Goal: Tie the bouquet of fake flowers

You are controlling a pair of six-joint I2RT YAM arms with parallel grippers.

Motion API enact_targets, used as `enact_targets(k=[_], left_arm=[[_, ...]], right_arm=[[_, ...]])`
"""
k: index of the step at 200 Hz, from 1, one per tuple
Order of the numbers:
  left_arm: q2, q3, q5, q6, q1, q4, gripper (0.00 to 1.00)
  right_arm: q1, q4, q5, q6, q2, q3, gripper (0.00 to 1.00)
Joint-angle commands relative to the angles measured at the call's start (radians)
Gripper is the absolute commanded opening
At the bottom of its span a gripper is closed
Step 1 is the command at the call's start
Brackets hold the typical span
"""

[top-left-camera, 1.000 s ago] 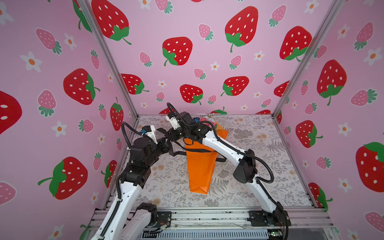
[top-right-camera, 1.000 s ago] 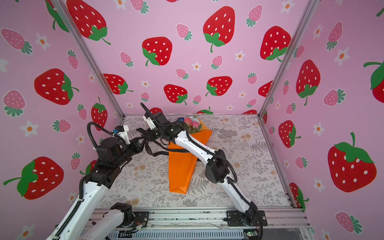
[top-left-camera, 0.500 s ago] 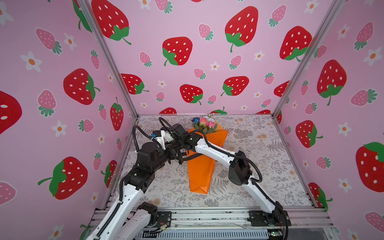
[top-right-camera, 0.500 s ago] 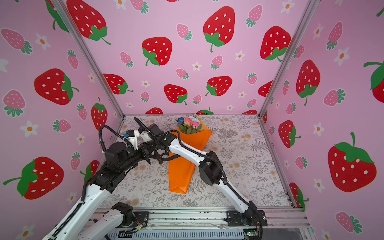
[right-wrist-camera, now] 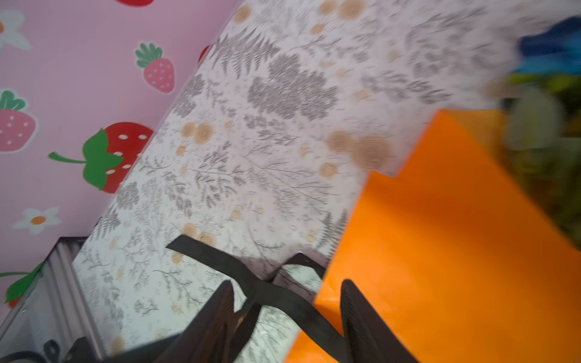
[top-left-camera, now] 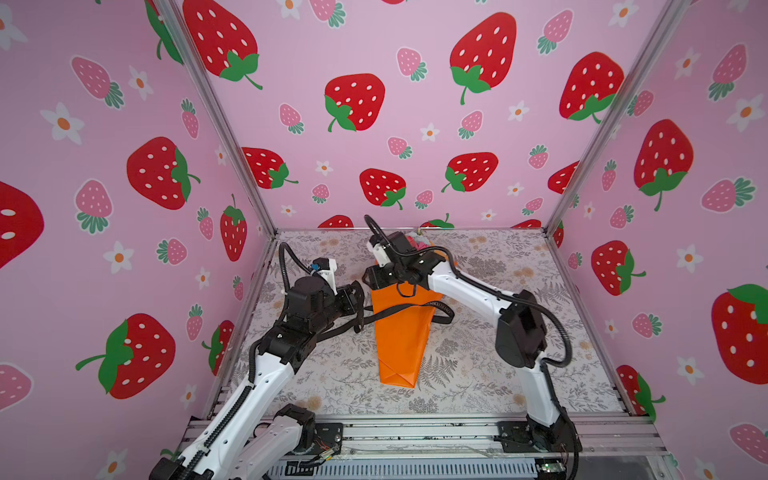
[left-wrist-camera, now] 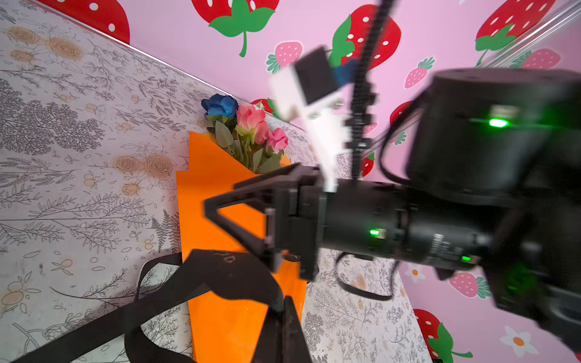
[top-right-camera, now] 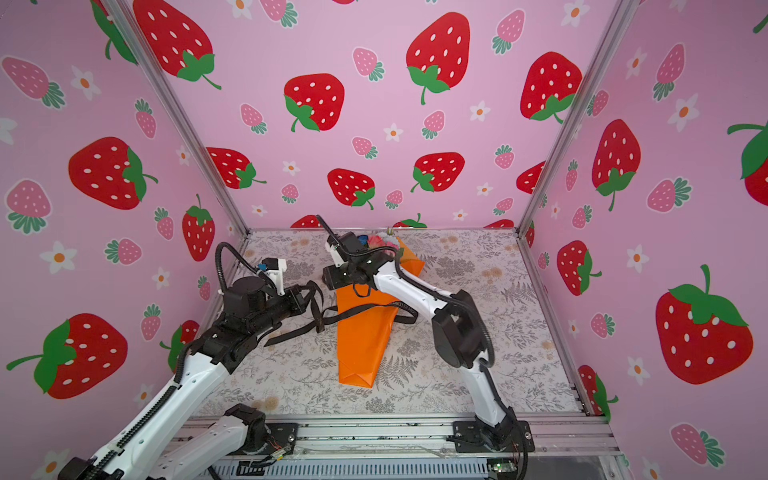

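Observation:
The bouquet of fake flowers lies in an orange paper cone at mid-table, with its pink and blue blooms toward the back wall. A black ribbon crosses over the cone and trails to the left. My left gripper is just left of the cone and is shut on the ribbon. My right gripper hovers over the cone's upper left edge. It is open. The ribbon runs loosely below its fingers, beside the orange paper.
Pink strawberry walls enclose the floral table cover on three sides, with metal posts at the back corners. A metal rail runs along the front edge. A loose ribbon loop lies on the cover right of the cone.
My right gripper has opened, let go of the ribbon and drawn back right over the cone. The left gripper, still shut on the ribbon, has shifted right toward the cone.

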Motion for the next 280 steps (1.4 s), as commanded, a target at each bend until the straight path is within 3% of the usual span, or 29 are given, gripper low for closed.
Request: enact_targets(k=[1, 42, 81, 94, 118, 150, 193, 238, 280], left_arm=[[0.032, 0.088, -0.044, 0.023, -0.004, -0.011, 0.00], [0.155, 0.231, -0.096, 0.055, 0.000, -0.068, 0.00], [0.277, 0.342, -0.052, 0.079, 0.006, -0.115, 0.00], [0.308, 0.365, -0.041, 0.080, 0.013, -0.128, 0.00], [0.356, 0.409, 0.007, 0.094, 0.033, -0.162, 0.00], [0.385, 0.448, 0.041, 0.112, 0.055, -0.196, 0.00], [0.392, 0.449, 0.089, 0.121, 0.058, -0.193, 0.00], [0.372, 0.411, 0.109, 0.129, 0.057, -0.169, 0.00], [0.370, 0.387, 0.137, 0.126, 0.058, -0.149, 0.00]], right_arm=[[0.003, 0.143, 0.225, 0.023, -0.218, -0.203, 0.57], [0.032, 0.273, 0.386, -0.025, -0.527, -0.576, 0.63], [0.283, 0.231, 0.605, -0.210, -0.572, -0.644, 0.64], [0.370, 0.215, 0.635, -0.265, -0.522, -0.631, 0.62], [0.469, 0.142, 0.633, -0.354, -0.358, -0.526, 0.48], [0.567, 0.089, 0.619, -0.485, -0.112, -0.345, 0.46], [0.552, 0.062, 0.524, -0.573, 0.114, -0.129, 0.46], [0.444, 0.065, 0.367, -0.537, 0.257, 0.023, 0.51], [0.394, 0.072, 0.274, -0.509, 0.353, 0.137, 0.63]])
